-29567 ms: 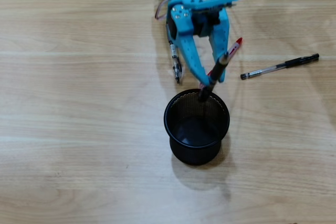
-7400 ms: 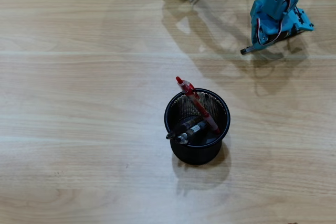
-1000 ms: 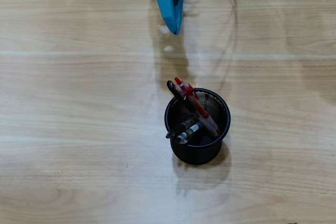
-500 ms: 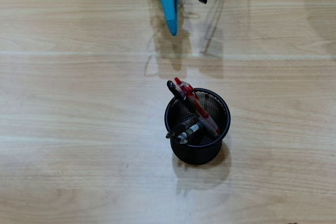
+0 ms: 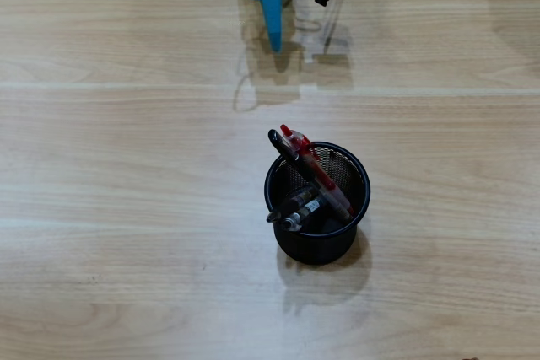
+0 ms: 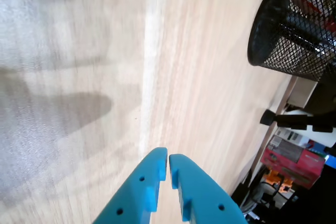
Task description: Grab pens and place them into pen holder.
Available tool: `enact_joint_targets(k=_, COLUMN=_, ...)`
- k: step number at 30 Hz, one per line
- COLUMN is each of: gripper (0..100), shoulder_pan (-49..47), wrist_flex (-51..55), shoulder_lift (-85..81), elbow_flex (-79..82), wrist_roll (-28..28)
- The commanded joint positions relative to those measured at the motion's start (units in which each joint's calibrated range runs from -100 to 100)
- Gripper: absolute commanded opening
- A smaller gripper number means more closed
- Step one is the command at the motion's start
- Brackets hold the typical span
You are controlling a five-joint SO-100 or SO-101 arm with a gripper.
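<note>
four pens in one pen holder (image 5: 319,246) on one wooden table (image 5: 126,166): one red pen (image 5: 319,173) and three black-and-clear pens (image 5: 297,208). one blue gripper (image 5: 276,44) at the top edge.

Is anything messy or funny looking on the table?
Nothing much. The pens are all in the holder, leaning crookedly; the red pen and a black one poke over its rim. The gripper is shut, far off.
</note>
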Motion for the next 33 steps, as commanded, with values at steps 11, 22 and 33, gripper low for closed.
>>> enact_joint_targets(k=11, gripper=2, shoulder_pan=-0.19, wrist_flex=-0.49, shoulder_lift=-0.85, elbow_flex=0.43, wrist_roll=0.6)
enact_joint_targets(k=22, gripper=2, shoulder_pan=-0.56, wrist_flex=-0.49, shoulder_lift=-0.76, elbow_flex=0.52, wrist_roll=0.55)
enact_joint_targets(k=33, gripper=2, shoulder_pan=-0.19, wrist_flex=-0.49, shoulder_lift=-0.76, elbow_flex=0.52, wrist_roll=0.34)
